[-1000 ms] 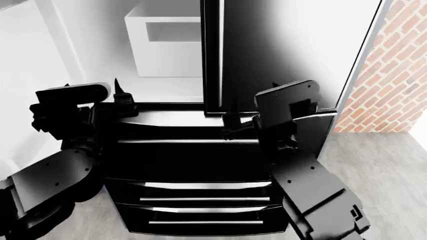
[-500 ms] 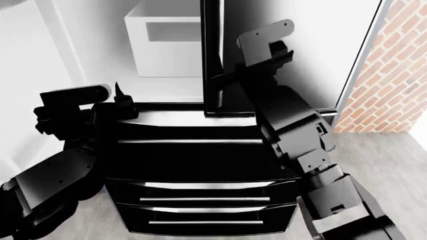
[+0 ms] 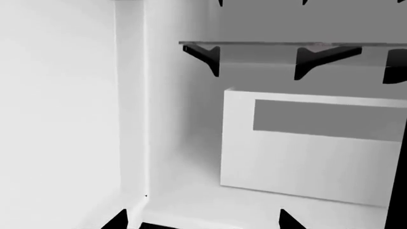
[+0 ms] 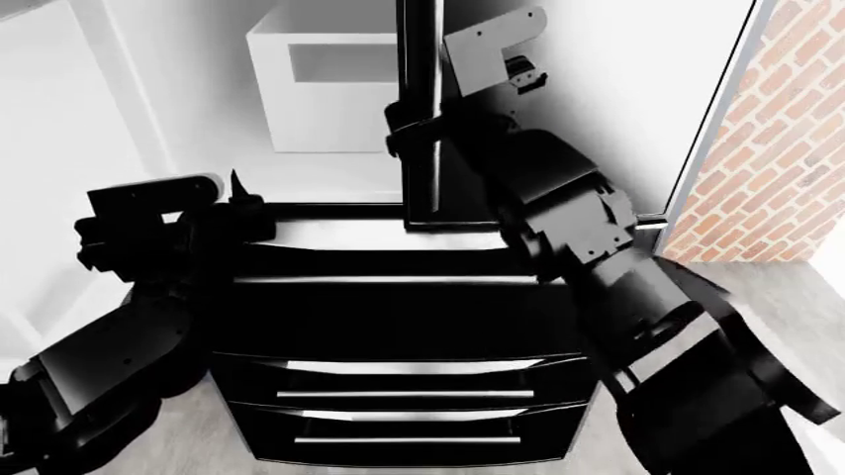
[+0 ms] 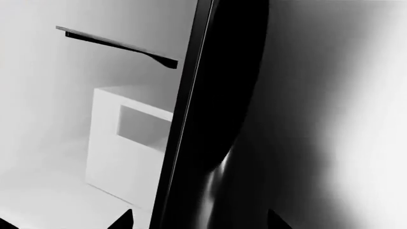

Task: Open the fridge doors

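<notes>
The left fridge door [image 4: 53, 148] is already swung wide, its white inner face along the left of the head view, and the white interior with a white bin [image 4: 330, 89] shows behind. The right fridge door [image 4: 555, 99] is not yet opened out: its glossy black front faces the robot, and its free edge [image 4: 420, 119] stands at the centre of the fridge, above the black drawer fronts [image 4: 396, 327].

The step in hand looks to be getting the right door open. The right gripper [image 4: 412, 134] is raised against that free edge, and the right wrist view shows the edge [image 5: 190, 119] running between its two fingertips [image 5: 121, 220]. The jaws sit spread on either side of the edge; I cannot tell whether they are pressing on it. To do this well, the pull should follow an arc about the hinge at the far right, near the brick wall [image 4: 779, 129], rather than a straight line, keeping the wrist turning with the door so the fingers do not slip off the thin edge.

The left gripper [image 4: 235, 193] rests low by the open left side; the left wrist view shows its tips [image 3: 117, 220] apart with nothing between them.

The door's long axis is vertical, and its edge points toward the open left side.
</notes>
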